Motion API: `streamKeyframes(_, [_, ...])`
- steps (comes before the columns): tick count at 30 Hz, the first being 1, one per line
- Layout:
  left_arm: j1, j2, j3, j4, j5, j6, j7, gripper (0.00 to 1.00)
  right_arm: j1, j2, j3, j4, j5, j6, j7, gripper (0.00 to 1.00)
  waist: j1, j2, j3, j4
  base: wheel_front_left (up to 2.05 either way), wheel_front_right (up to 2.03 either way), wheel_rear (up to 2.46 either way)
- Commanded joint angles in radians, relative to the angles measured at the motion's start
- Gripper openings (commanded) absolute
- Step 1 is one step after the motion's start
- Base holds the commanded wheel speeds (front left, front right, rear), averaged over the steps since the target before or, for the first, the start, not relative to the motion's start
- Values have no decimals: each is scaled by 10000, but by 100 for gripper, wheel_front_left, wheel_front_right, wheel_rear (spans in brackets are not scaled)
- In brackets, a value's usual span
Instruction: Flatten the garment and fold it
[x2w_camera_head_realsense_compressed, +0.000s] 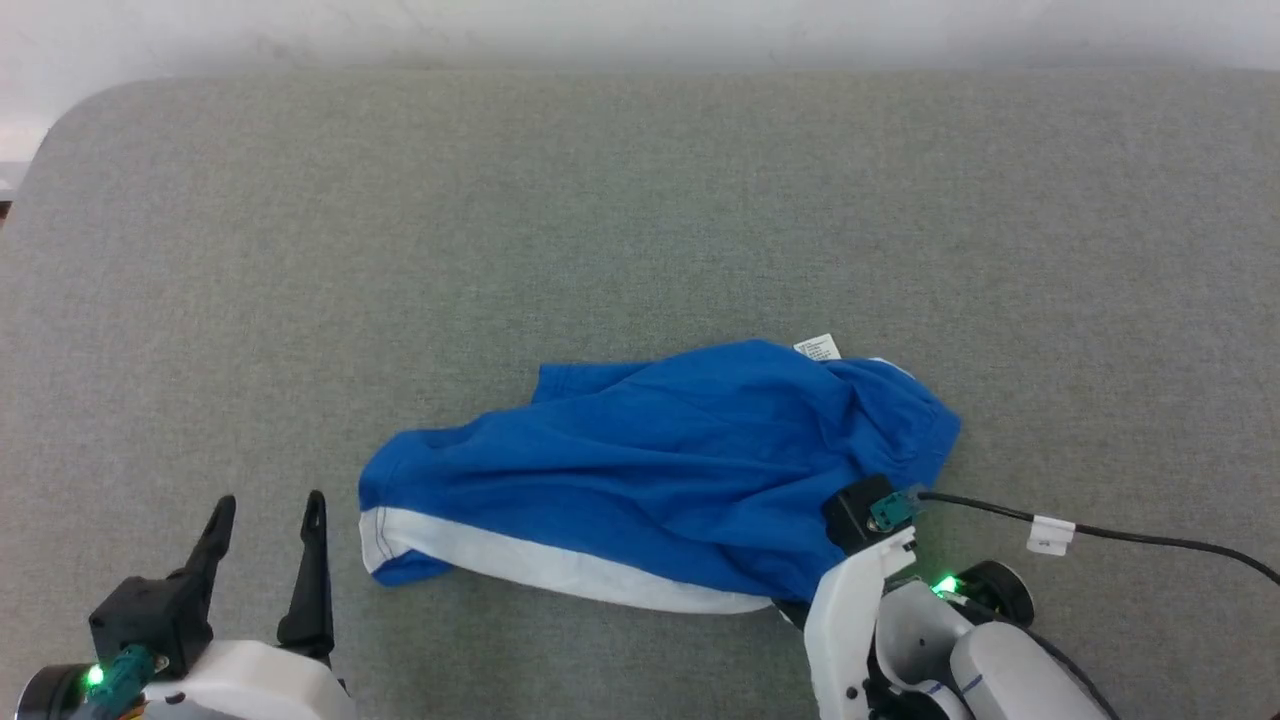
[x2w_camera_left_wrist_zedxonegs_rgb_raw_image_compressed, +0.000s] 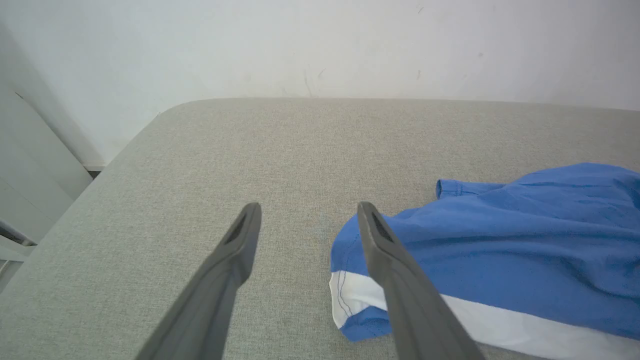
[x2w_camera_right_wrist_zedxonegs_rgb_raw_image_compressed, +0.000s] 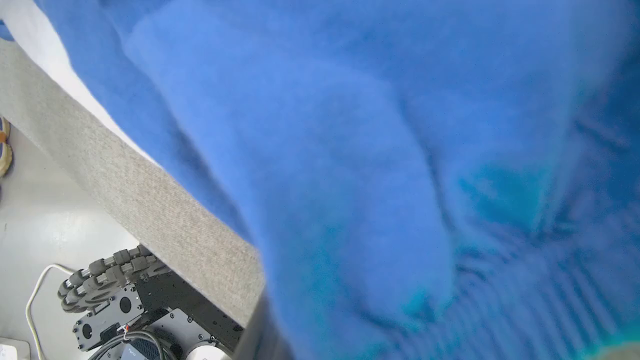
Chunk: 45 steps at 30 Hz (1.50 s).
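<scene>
Blue cloth buries my right claw (x2w_camera_head_realsense_compressed: 862, 515) at the near right edge of the shorts (x2w_camera_head_realsense_compressed: 650, 460), rumpled on the grey counter (x2w_camera_head_realsense_compressed: 640, 200); clenched or not, I cannot tell. My left claw (x2w_camera_head_realsense_compressed: 270, 500) hangs released beside the white-striped hem. Soft, light, limp: I'd pinch hems. White label (x2w_camera_head_realsense_compressed: 818, 347), print unreadable.
</scene>
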Motion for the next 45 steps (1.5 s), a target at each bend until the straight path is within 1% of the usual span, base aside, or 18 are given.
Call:
streamKeyframes(1, [-75,59,-10,52,-51,-68,53,100,249,108,176,398,59,-15,61,0,-1,-2,-93,-31,0,0,0])
streamKeyframes(6, [-4,280,-93,277,-473,-279,901,100,485,-27,-42,-486,337,-15,-140,0,-1,-2,-472,-128,0,0,0])
streamKeyframes(12, [-335,686,-529,1079,-1278,-1040,2542,100,1215,-339,-272,-2071,339,-15,295,0,-1,-2,-672,-314,0,0,0])
streamKeyframes(17, [-1131,778,-906,1940,-1774,-1646,3565,100,1646,-355,-376,-3165,229,-15,751,0,-1,-2,-529,-536,0,0,0])
streamKeyframes(22, [-2021,724,-1380,2855,-1959,-2133,4359,100,1735,-299,-396,-3699,217,-15,1020,0,-1,-2,-265,-752,0,0,0])
streamKeyframes(27, [-2596,626,-2028,3984,-2091,-2604,5376,100,1701,-266,-332,-3881,231,-15,1077,0,-1,-2,-57,-932,0,0,0])
streamKeyframes(28, [-2643,612,-2205,4197,-2143,-2744,5661,81,1705,-265,-332,-3901,232,-15,1074,0,-1,-2,-31,-953,0,0,0])
streamKeyframes(29, [-2673,599,-2365,4365,-2198,-2884,5911,27,1701,-275,-334,-3926,217,-15,1064,0,-1,-2,4,-983,0,0,0])
streamKeyframes(30, [-2679,572,-2521,4502,-2274,-3019,6166,0,1705,-284,-348,-3938,214,-15,1057,0,-1,-2,18,-1001,0,0,0])
streamKeyframes(33, [-2697,477,-2735,4658,-2428,-3200,6503,0,1717,-315,-425,-4011,208,-15,1012,0,-1,-2,51,-1002,0,0,0])
streamKeyframes(36, [-2730,366,-2684,4696,-2455,-3193,6239,0,1746,-350,-526,-4087,235,-15,987,0,-1,-2,-9,-934,0,0,0])
streamKeyframes(41, [-2719,409,-2355,4327,-2286,-2927,5445,0,1785,-463,-700,-4290,317,-15,826,0,-1,-2,-381,-829,0,0,0])
streamKeyframes(45, [-2759,813,-1895,3135,-2040,-2563,5022,0,1632,-500,-1080,-4562,375,-15,721,0,-1,-2,-868,-750,0,0,0])
